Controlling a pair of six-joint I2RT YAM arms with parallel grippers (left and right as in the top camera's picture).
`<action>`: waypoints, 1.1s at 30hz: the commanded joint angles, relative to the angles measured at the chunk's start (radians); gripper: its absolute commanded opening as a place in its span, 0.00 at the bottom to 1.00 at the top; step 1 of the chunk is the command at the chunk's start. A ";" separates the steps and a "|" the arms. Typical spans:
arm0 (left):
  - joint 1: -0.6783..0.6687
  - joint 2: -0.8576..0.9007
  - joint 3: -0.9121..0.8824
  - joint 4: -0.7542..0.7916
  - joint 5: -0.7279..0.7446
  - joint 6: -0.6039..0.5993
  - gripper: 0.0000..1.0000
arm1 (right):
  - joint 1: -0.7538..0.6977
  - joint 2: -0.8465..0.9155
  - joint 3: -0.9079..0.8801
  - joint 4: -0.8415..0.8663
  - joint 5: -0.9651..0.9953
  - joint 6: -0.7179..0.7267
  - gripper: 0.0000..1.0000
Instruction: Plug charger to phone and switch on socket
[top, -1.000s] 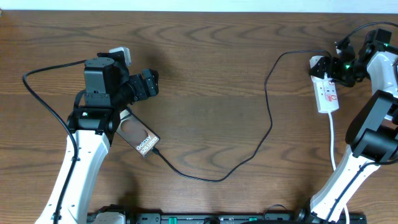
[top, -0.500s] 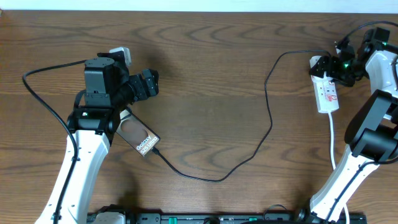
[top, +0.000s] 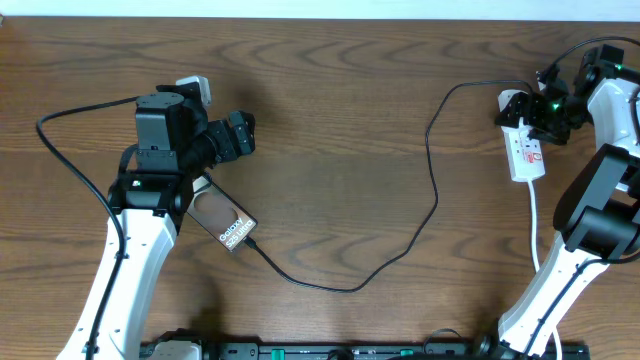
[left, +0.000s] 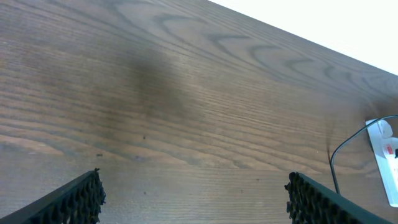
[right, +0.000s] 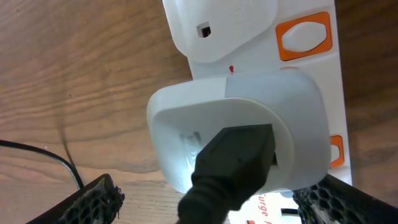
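The phone lies flat on the table beside my left arm, its white "Galaxy" text facing up. The charger's thin black cable runs from the phone's lower end in a loop across the table to a white adapter plugged into the socket. It also shows in the left wrist view. My left gripper is open and empty above the table, away from the phone. My right gripper is open, its fingers on either side of the adapter. An orange switch sits beyond the adapter.
A second white plug head sits in the strip above the adapter. The strip's white cord runs towards the right arm's base. The thicker black left arm cable loops at the left. The table's far edge is close behind the socket.
My right gripper is still over the socket's far end. The left arm, the phone and the cable have not moved.
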 joint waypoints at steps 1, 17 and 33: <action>-0.002 -0.002 0.017 -0.006 -0.014 0.020 0.92 | 0.007 0.031 0.008 -0.002 -0.024 0.007 0.88; -0.002 -0.002 0.017 -0.010 -0.014 0.020 0.92 | 0.001 0.031 0.080 -0.005 0.126 0.008 0.88; -0.002 -0.002 0.017 -0.014 -0.014 0.020 0.92 | 0.005 0.033 0.069 -0.001 -0.036 0.008 0.91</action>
